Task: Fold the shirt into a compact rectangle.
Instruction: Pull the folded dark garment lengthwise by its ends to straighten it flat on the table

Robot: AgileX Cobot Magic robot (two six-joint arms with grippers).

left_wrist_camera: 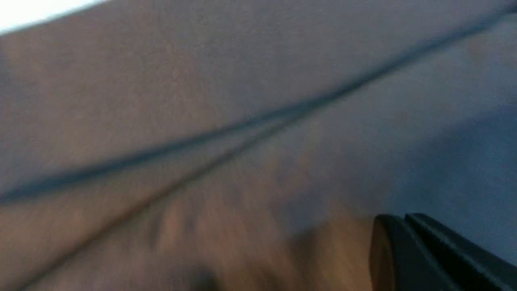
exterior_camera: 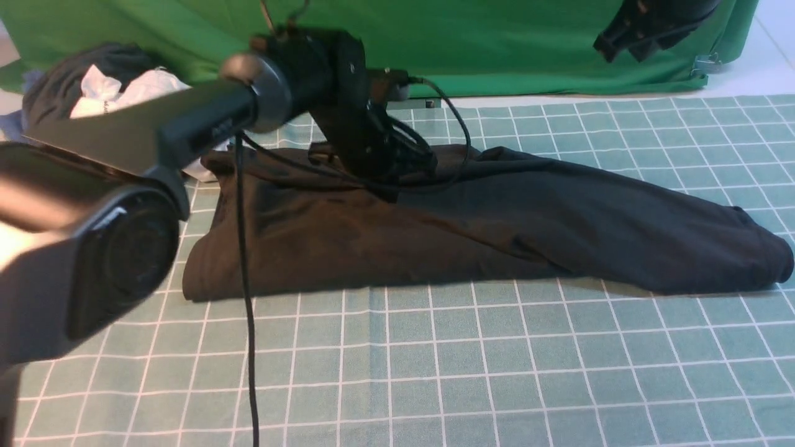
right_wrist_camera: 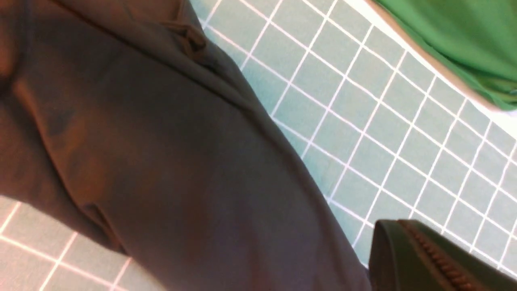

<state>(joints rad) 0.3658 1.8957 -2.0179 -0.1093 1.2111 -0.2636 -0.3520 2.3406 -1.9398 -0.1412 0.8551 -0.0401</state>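
The black shirt (exterior_camera: 497, 223) lies in a long folded band across the green grid mat (exterior_camera: 435, 372), wide at the left and narrowing toward the right end. No print or label shows. My left gripper (exterior_camera: 397, 174) is low over the shirt's back edge near its middle. The left wrist view is blurred; the fabric (left_wrist_camera: 242, 121) fills it, and one finger (left_wrist_camera: 420, 254) shows with nothing held against it. My right gripper (exterior_camera: 621, 40) hangs high at the back right, away from the cloth. Its one visible finger (right_wrist_camera: 420, 258) hovers above the shirt (right_wrist_camera: 161, 161) and the mat.
A pile of other clothes sits at the back left, with a white garment (exterior_camera: 124, 90) on dark grey ones (exterior_camera: 74, 74). A green backdrop cloth (exterior_camera: 497, 43) runs along the mat's far edge. The left arm's cable (exterior_camera: 248, 323) hangs down over the mat's front left.
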